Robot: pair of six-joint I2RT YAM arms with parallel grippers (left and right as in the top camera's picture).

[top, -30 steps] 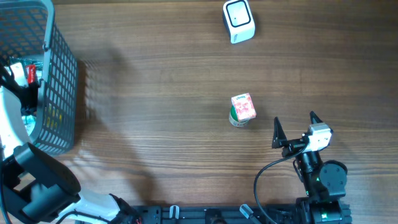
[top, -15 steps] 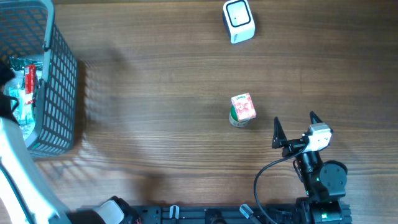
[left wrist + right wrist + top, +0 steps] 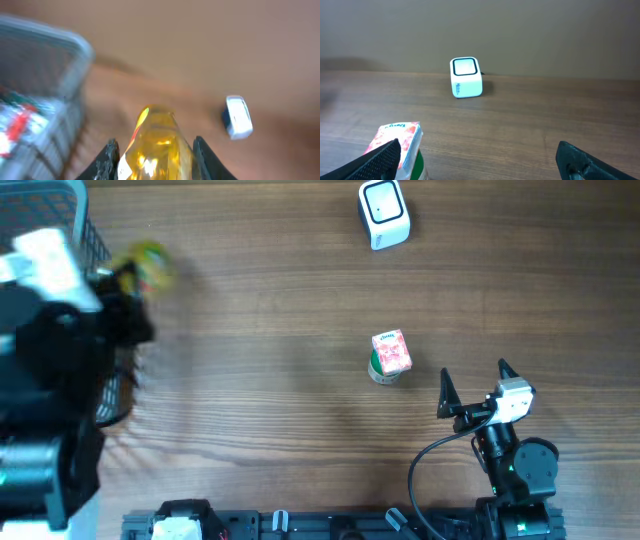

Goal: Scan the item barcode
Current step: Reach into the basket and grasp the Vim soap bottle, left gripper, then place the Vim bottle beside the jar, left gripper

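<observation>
Yellow item [image 3: 155, 137] now lifted out of basket [image 3: 45, 70], where left arm was reaching second ago. Left end effector [image 3: 155, 162] pinching it above surface [image 3: 280, 310] near left edge. Carry toward scanner [image 3: 384, 214] at far edge looks under way. Right end effector [image 3: 473, 375] spread, empty, near front right. Motion blur: item's label and barcode unreadable; left arm covers most of basket.

Far left corner of brown wooden bench [image 3: 260, 330]: grey mesh plastic basket [image 3: 92, 235], assorted packets [image 3: 17, 117] inside it. Just right of basket: left end effector [image 3: 154, 152], with yellow translucent plastic item [image 3: 148, 262] between its fingers. Far edge, right of centre: white cube-shaped scanner [image 3: 384, 213]. Well in front of scanner: small pink-topped carton [image 3: 391, 352]. Near right, beside carton but apart from it: right end effector [image 3: 473, 372], fingers spread, facing scanner.
</observation>
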